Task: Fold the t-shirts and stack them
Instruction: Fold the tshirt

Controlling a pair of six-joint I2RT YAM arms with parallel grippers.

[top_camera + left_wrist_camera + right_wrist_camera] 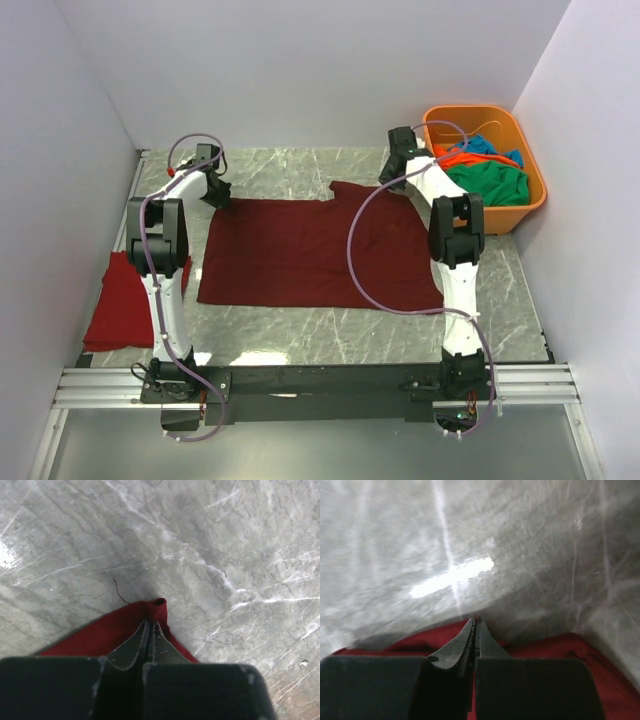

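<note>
Maroon t-shirt (320, 250) lies flat on the counter (300, 170), left of the orange tub (500, 218). Left fingers (131, 650) pinch its far corner away from the tub; right fingers (454, 649) clench the tub-side far edge. I judge both grips are meant for folding it toward me.

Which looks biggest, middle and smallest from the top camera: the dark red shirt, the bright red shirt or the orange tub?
1. dark maroon shirt, spread flat: clearly largest.
2. orange tub.
3. bright red shirt, folded; the left arm hides part of it, so second and third are close.
</note>
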